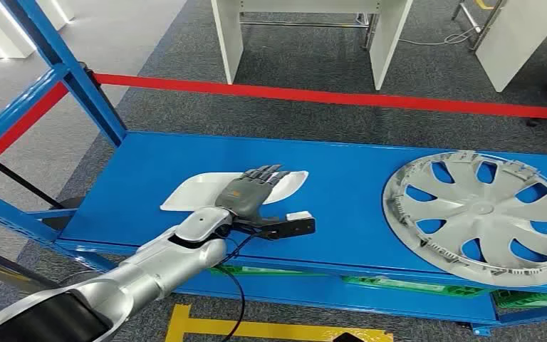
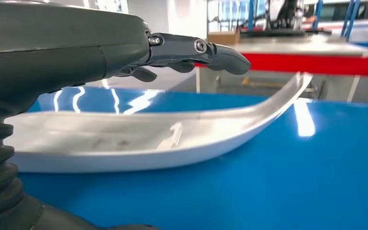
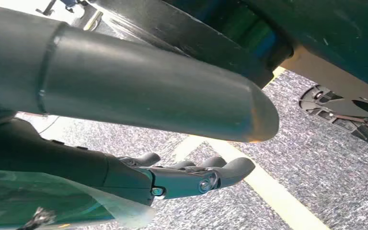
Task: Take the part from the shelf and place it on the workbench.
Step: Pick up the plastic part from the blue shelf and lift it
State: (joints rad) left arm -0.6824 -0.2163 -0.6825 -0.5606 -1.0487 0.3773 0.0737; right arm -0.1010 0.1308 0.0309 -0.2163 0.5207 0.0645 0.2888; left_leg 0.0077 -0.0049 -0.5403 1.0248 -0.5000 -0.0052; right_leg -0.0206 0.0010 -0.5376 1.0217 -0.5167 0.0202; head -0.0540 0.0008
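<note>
One white part (image 1: 192, 191) on the blue shelf (image 1: 356, 178), one wheel cover (image 1: 486, 216), one left hand (image 1: 246, 194) and one right hand (image 3: 172, 179).

Part: thin, glossy white, shallow and dish-like, with a long edge curving up to a raised tip, as seen in the left wrist view (image 2: 172, 139). Lying flat on the shelf deck at about 9 o'clock of the deck's middle, well apart from the wheel cover.

Wheel cover: silver-grey, round, with swept spokes and blue showing through the gaps, resting at 3 o'clock on the deck, its near rim reaching the deck's front edge.

Left hand stretched out over the part, palm down, fingers (image 2: 220, 52) nearly straight and together, pointing toward 1 o'clock. In the left wrist view, fingers above the part's upper surface with a gap showing beneath them; nothing gripped. Thumb's position under the part not clear.

Right hand hanging over grey carpet (image 3: 316, 182) with a yellow floor line (image 3: 263, 187), fingers loosely bent and apart, nothing in them.

One red barrier tape (image 1: 342, 96) stretched beyond the shelf at 12 o'clock, and white table legs (image 1: 388, 39) standing on the carpet behind it.
</note>
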